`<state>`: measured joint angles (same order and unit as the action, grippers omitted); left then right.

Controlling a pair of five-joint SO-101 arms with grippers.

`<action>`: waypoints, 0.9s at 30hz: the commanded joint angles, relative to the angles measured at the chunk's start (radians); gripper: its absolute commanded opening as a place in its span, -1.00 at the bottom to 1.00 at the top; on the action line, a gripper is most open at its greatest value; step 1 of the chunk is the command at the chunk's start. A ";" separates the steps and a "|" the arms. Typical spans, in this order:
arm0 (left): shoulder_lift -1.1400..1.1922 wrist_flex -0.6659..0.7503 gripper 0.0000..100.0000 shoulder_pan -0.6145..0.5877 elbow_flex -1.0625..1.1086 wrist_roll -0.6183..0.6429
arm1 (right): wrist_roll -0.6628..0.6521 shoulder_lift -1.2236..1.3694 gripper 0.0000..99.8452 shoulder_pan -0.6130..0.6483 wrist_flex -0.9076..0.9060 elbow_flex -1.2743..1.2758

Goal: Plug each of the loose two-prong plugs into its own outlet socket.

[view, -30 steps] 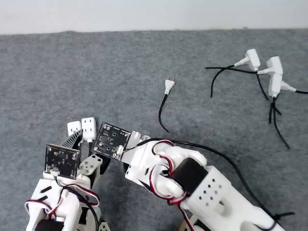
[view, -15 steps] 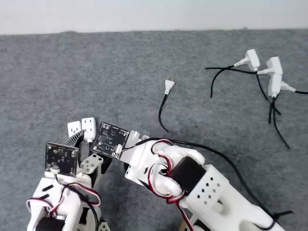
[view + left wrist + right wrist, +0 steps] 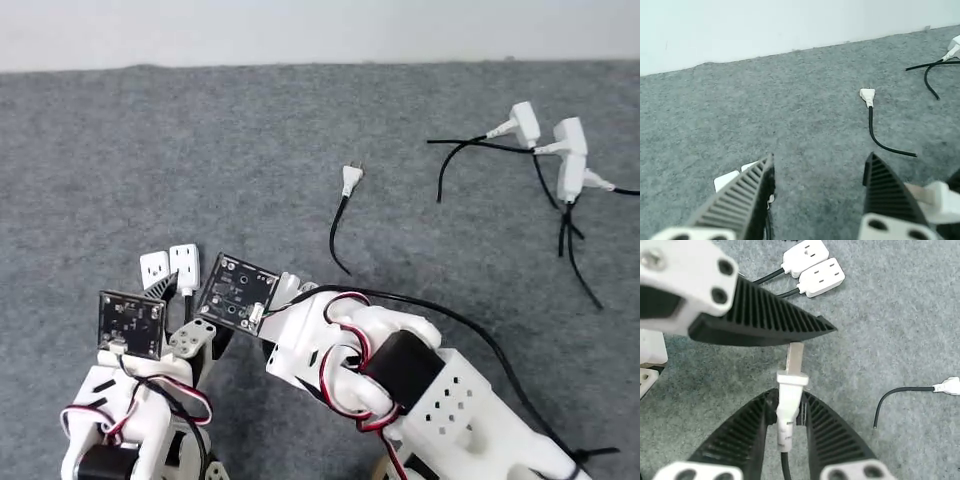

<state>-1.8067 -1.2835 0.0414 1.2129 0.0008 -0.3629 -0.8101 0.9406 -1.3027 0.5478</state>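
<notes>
Two white outlet sockets lie side by side at the left of the grey tabletop, just ahead of the left pincer, its fingers spread with nothing between them. Beside it, the right pincer pinches a two-prong plug, prongs pointing toward the sockets but in neither. A second loose plug lies mid-tabletop on its black cord. A cluster of white connectors sits far right.
</notes>
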 commanded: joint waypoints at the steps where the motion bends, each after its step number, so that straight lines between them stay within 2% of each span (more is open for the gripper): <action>1: -0.017 0.015 -0.42 0.006 0.001 0.006 | -0.008 -0.035 -0.98 -0.008 -0.004 -0.078; 11: -0.017 0.015 -0.42 -0.002 -0.001 0.005 | -0.009 -0.025 -0.98 -0.008 -0.054 -0.137; 17: -0.017 0.032 -0.42 -0.054 -0.061 0.012 | -0.008 -0.025 -0.98 -0.008 -0.036 -0.112; 27: -0.017 0.003 -0.42 -0.055 -0.134 0.046 | -0.008 -0.024 -0.98 -0.008 0.031 -0.038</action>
<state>-1.8067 -1.2835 -0.0077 1.1531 0.0222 -0.3629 -0.8132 0.9436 -1.2965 0.5171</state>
